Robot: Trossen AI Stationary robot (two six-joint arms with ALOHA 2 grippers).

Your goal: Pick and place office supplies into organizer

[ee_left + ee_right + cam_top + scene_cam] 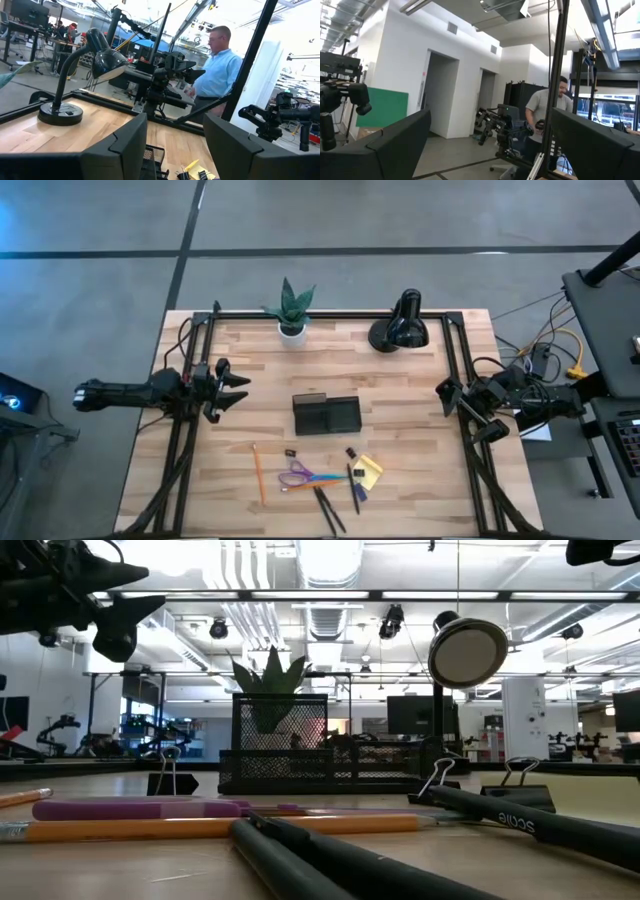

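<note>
The organizer (pixel 326 415), a black mesh tray, sits at the middle of the bench (pixel 420 480), its long axis parallel to the bench's front edge. The office supplies lie between it and that edge: an orange pencil (pixel 258 474) running front to back, purple-handled scissors (pixel 308 476) lying crosswise, handles toward the pencil, three black pens (pixel 327 509) slanting, and a yellow sticky-note pad (pixel 369 471) (one pen in the low view reads "scale", upside down). The left gripper (pixel 240 391) hangs spread at the bench's left edge; the right gripper (pixel 450 412) hangs spread at the right edge.

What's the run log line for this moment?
left pincer: open, idle at left edge | right pincer: open, idle at right edge | organizer: empty
</note>
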